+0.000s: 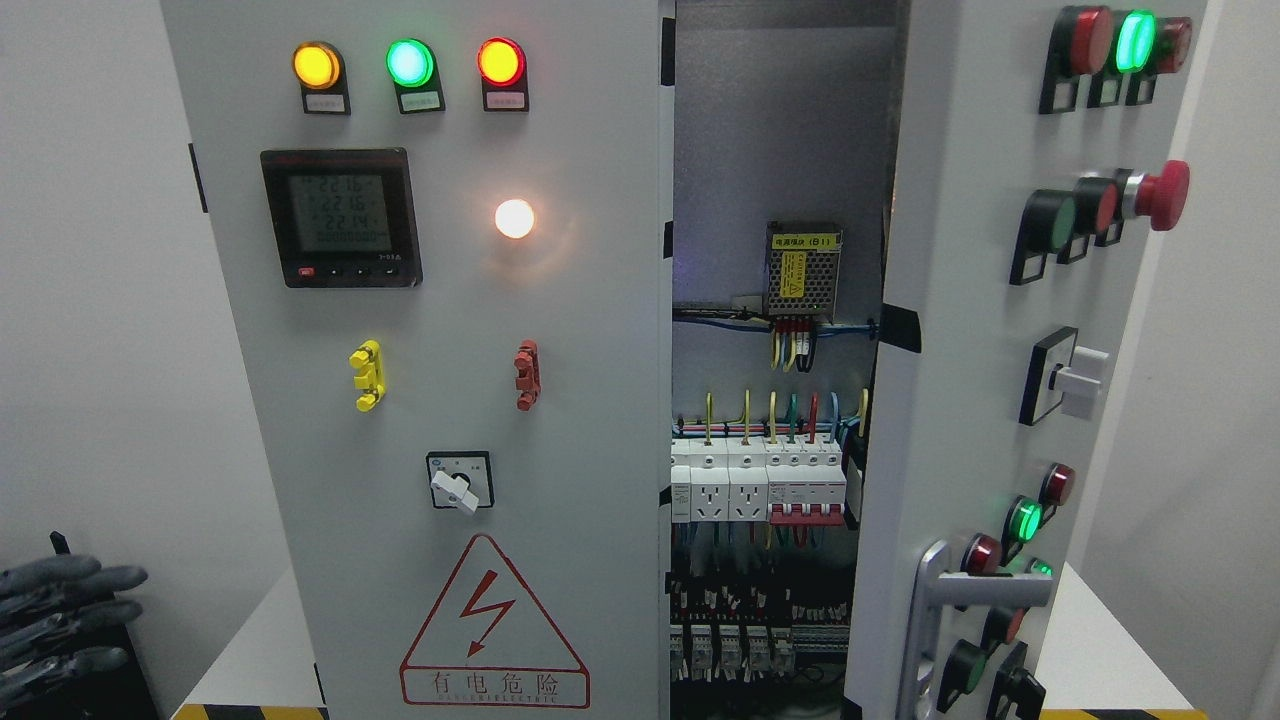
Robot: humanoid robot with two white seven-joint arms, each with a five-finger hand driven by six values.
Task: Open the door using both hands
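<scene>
Left hand (65, 625) sits at the lower left edge, dark gloved fingers (85, 578) spread loosely, holding nothing, well apart from the cabinet. Left door (450, 400) closed flat: three lit lamps up top, meter (340, 217), rotary switch (459, 482), red warning triangle (494, 625) low down. Right door (960, 380) swung partly open, edge-on, silver handle (945, 610) near its bottom, red mushroom button (1160, 195) projecting. Between the doors, the interior shows breakers (760, 485), coloured wires, a power supply (802, 270). Cabinet stands on a white desk (255, 650).
</scene>
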